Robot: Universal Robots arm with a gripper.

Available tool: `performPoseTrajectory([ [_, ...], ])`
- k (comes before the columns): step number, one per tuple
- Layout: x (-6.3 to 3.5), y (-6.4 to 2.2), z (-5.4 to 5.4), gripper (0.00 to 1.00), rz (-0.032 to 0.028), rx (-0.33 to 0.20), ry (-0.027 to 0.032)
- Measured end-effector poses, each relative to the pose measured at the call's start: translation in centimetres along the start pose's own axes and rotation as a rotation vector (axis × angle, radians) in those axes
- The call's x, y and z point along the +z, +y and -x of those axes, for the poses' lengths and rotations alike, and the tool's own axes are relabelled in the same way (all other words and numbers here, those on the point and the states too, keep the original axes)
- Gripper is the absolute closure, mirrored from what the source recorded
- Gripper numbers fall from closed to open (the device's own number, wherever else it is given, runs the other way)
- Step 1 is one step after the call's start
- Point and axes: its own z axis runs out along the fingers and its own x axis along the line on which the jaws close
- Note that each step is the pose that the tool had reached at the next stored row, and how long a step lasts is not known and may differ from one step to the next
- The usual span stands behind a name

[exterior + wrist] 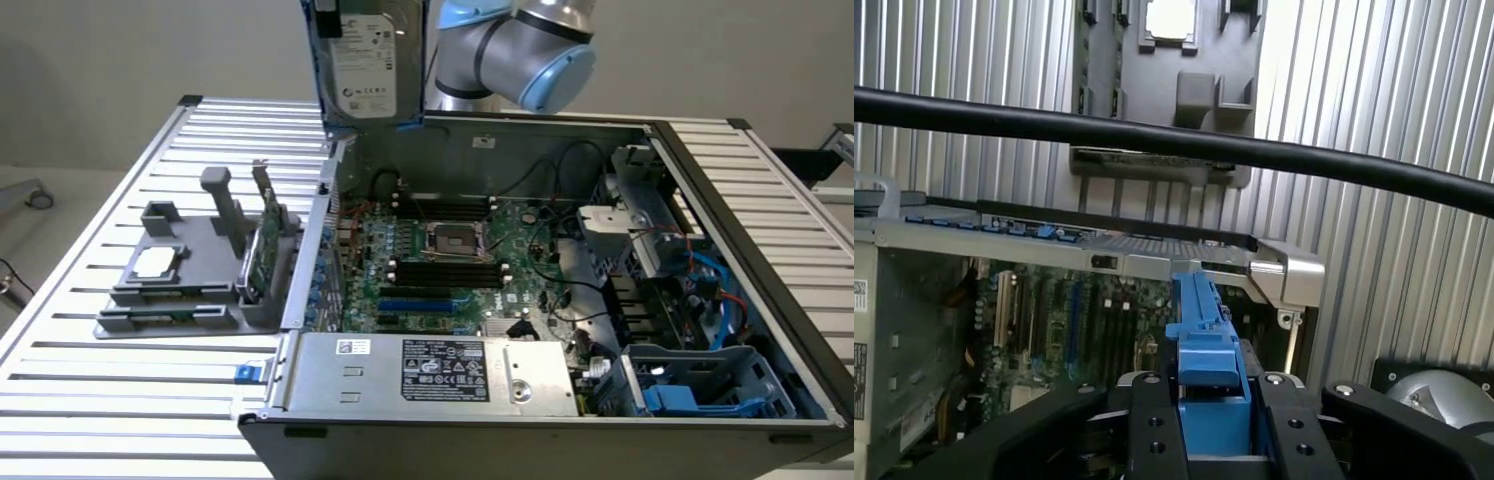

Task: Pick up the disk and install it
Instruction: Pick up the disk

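The disk (pixel 364 60) hangs upright above the far left corner of the open computer case (pixel 534 425). Its white barcode label faces the camera and a blue rail runs down its edge on the exterior view's left. In the wrist view my gripper (pixel 1209 390) is shut on the disk's blue carrier rail (pixel 1204 330), with a black finger (pixel 1154 425) pressed on either side of it. The robot arm (pixel 521 50) reaches in from the top of the exterior view.
Inside the case are the motherboard (pixel 441 260), a silver power supply (pixel 427 372) and a blue drive cage (pixel 707 385). A grey fixture (pixel 187 275) on the slatted table (pixel 120 400) holds a small silver chip (pixel 154 262) and an upright green card (pixel 271 235). A black cable (pixel 1154 135) crosses the wrist view.
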Motion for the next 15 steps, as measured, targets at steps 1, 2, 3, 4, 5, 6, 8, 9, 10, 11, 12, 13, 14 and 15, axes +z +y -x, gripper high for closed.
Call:
performPoseTrajectory([
  [1,0.00,-0.20,0.0,0.67,-0.0015,-0.002,0.0002],
  [2,0.01,-0.39,-0.1,0.67,-0.0031,-0.004,0.0003],
  [3,0.02,-0.56,-0.1,0.67,-0.0048,-0.007,0.0005],
  [4,0.02,-0.74,-0.1,0.67,-0.0067,-0.009,0.0007],
  [5,0.03,-0.91,-0.1,0.67,-0.0086,-0.011,0.0009],
  [6,0.04,-1.08,-0.1,0.67,-0.0107,-0.013,0.0011],
  [8,0.05,-1.43,-0.2,0.67,-0.0148,-0.018,0.0015],
  [9,0.07,-1.60,-0.2,0.67,-0.0169,-0.020,0.0017],
  [10,0.07,-1.76,-0.2,0.67,-0.0188,-0.023,0.0019],
  [11,0.08,-1.93,-0.2,0.67,-0.0208,-0.025,0.0021],
  [12,0.09,-2.09,-0.3,0.67,-0.0227,-0.028,0.0023],
  [13,0.10,-2.25,-0.3,0.67,-0.0247,-0.030,0.0025],
  [14,0.11,-2.41,-0.3,0.67,-0.0267,-0.033,0.0027],
  [15,0.12,-2.58,-0.3,0.67,-0.0289,-0.035,0.0029],
])
